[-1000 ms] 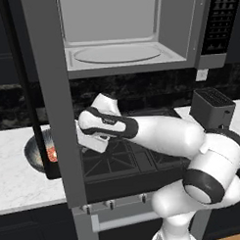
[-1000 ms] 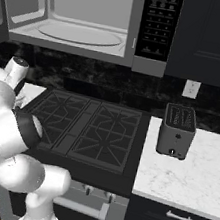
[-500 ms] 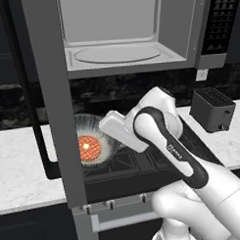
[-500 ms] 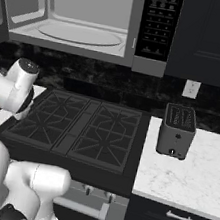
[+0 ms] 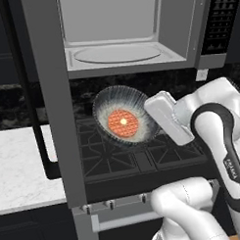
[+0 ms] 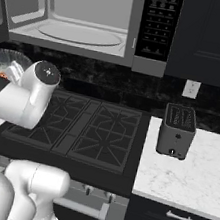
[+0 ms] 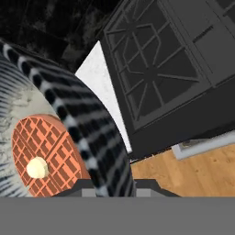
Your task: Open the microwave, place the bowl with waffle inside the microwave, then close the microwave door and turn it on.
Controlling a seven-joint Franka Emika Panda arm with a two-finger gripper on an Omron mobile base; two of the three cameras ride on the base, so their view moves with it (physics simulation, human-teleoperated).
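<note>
Bowl (image 5: 126,122) with the waffle (image 5: 123,123) in it hangs tilted above the stove (image 5: 138,153), its mouth turned toward the near side, below the open microwave (image 5: 124,36). In the hand view the fingers (image 7: 109,190) pinch the bowl's rim, one tip on each side of the wall. The microwave door (image 5: 45,95) stands swung out at the left. The step in hand looks like lifting into the cavity: level the bowl first so the waffle stays put, raise it past the cavity's lower lip, keep right of the door, then set it on the turntable (image 5: 117,54).

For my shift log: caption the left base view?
Gripper carries the bowl with waffle below the open microwave.
</note>
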